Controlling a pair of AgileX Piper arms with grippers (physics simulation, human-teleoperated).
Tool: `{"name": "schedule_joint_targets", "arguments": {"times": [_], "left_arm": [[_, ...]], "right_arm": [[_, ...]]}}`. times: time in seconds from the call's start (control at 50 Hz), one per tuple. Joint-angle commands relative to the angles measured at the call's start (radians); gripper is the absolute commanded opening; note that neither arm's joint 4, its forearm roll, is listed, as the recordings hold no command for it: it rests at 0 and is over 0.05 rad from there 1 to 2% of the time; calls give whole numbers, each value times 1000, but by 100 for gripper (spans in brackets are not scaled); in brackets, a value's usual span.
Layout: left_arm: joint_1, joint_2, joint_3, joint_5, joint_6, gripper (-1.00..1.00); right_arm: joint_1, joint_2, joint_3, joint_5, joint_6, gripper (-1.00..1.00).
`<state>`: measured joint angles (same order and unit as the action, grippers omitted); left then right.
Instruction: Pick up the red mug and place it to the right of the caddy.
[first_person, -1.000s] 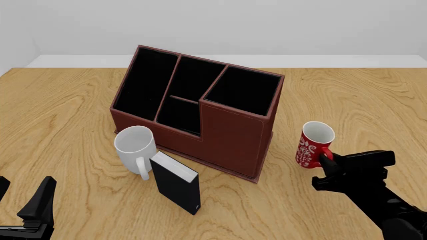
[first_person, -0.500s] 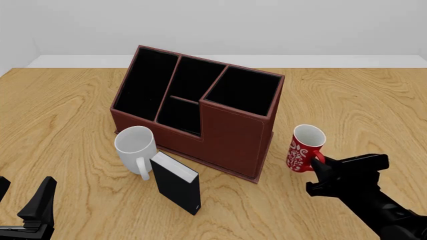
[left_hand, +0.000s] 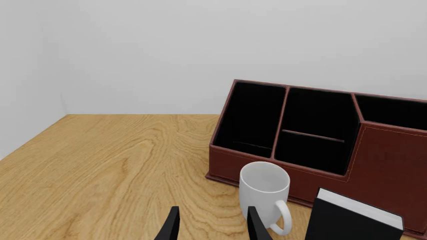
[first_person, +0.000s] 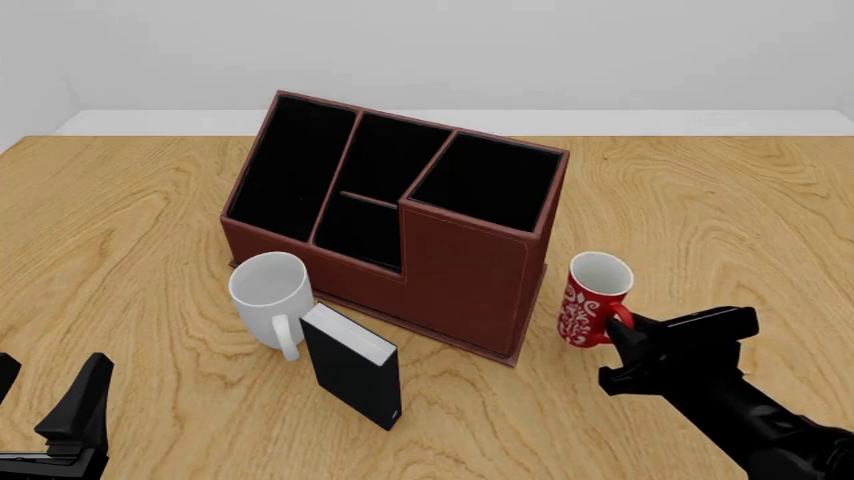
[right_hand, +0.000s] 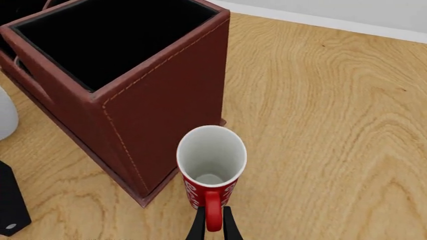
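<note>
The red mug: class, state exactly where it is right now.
In the front view the red mug is just right of the caddy, near its front corner, its handle pinched by the right gripper.

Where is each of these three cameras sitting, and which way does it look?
Front view: above and behind the arms, looking down at the caddy; right gripper holds the red mug.
Left wrist: behind the left gripper, facing the white mug.
Right wrist: behind its fingers, facing the red mug.
All share the caddy.

Bright, even, diffuse light throughout; only faint soft shadows, sharp focus, no glare.
</note>
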<state>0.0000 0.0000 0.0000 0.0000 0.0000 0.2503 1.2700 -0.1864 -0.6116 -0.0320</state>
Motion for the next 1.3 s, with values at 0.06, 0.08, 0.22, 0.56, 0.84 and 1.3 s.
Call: {"name": "schedule_joint_targets", "arguments": {"times": [0.06, 0.08, 0.22, 0.56, 0.84, 1.3], "left_arm": [[0, 0, 0, 0, 0, 100], [0, 0, 0, 0, 0, 100], [0, 0, 0, 0, 0, 100], [0, 0, 0, 0, 0, 100], [0, 0, 0, 0, 0, 100], [0, 0, 0, 0, 0, 100]], "right_arm": [[15, 18, -10, -17, 17, -100], [15, 20, -10, -19, 17, -100], [17, 47, -10, -40, 17, -100], [20, 79, -8, -65, 17, -100], [24, 108, 4, -95, 26, -100], [31, 168, 15, -145, 35, -100]]}}
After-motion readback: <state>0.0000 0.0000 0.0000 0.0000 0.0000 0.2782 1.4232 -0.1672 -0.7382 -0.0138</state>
